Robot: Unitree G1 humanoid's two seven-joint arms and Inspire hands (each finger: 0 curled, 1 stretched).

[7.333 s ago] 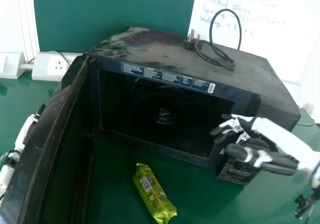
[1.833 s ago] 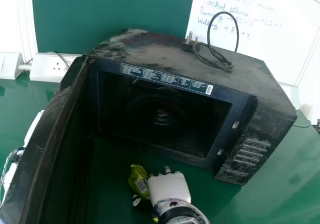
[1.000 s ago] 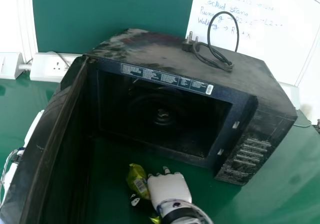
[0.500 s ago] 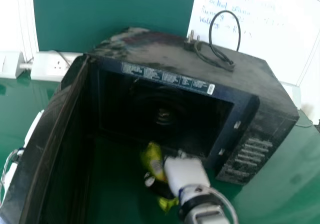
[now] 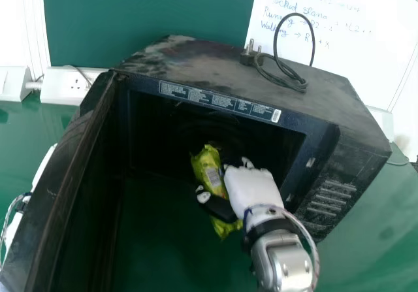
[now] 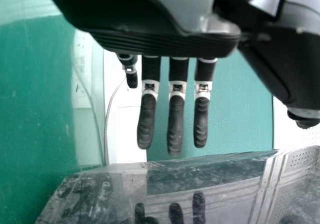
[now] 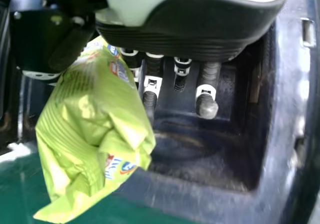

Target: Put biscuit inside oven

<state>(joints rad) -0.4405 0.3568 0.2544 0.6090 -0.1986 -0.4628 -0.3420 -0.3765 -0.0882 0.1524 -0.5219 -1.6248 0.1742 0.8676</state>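
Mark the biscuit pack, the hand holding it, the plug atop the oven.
Biscuit pack (image 7: 95,119): right wrist view, middle of the green wrapper.
Right hand (image 5: 251,189): head view, back of the hand.
Plug (image 5: 247,58): head view, body below the prongs.

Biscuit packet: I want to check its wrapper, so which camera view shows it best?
The right wrist view: the packet looms large, its folds plain. The head view shows it smaller, partly covered by the right hand.

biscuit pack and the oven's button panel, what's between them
The robot's right hand lies between the biscuit pack and the button panel, with the oven's front frame between hand and panel, as the head view shows.
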